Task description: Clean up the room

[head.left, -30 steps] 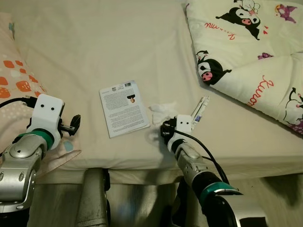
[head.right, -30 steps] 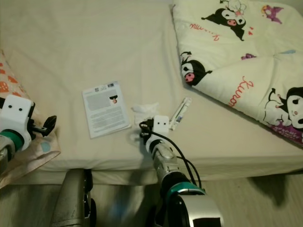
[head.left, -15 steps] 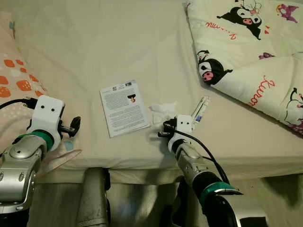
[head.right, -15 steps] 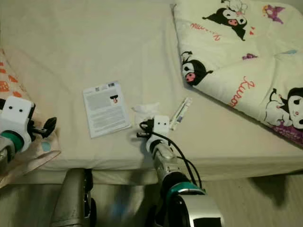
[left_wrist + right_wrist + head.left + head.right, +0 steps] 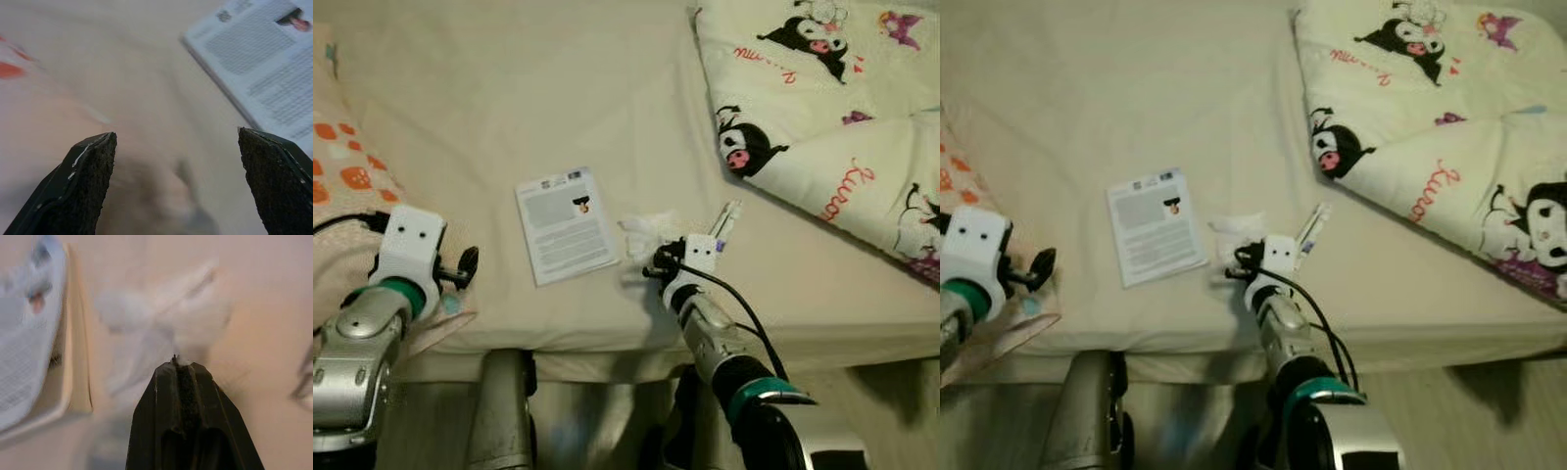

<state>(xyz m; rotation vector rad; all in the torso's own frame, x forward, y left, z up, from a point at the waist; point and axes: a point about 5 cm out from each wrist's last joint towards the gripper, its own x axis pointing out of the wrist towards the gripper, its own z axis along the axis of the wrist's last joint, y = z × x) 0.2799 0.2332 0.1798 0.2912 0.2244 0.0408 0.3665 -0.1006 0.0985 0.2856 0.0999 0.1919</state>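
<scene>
Since a second ago the right gripper (image 5: pixel 651 262) has crept forward over the bed's front edge toward the crumpled white tissue (image 5: pixel 648 224), and its black fingers (image 5: pixel 182 396) are now pressed together with nothing between them, their tips just short of the tissue. Largest in the scene is the bed (image 5: pixel 538 108), covered in a plain cream sheet. A cream quilt (image 5: pixel 822 108) printed with black-and-white cartoon figures lies bunched over the bed's right side. A pillow (image 5: pixel 342 176) with orange patches sits at the left edge. Near the middle front of the sheet lies a white printed booklet (image 5: pixel 566 223), flat and face up. The tissue rests just to the right of the booklet. Close beside the tissue, further right, lies a slim white tube (image 5: pixel 724 223), tilted. The left gripper (image 5: pixel 176 191) hovers low over the pillow's front corner, its fingers (image 5: pixel 90 176) spread wide and empty, the booklet's corner beyond them.
</scene>
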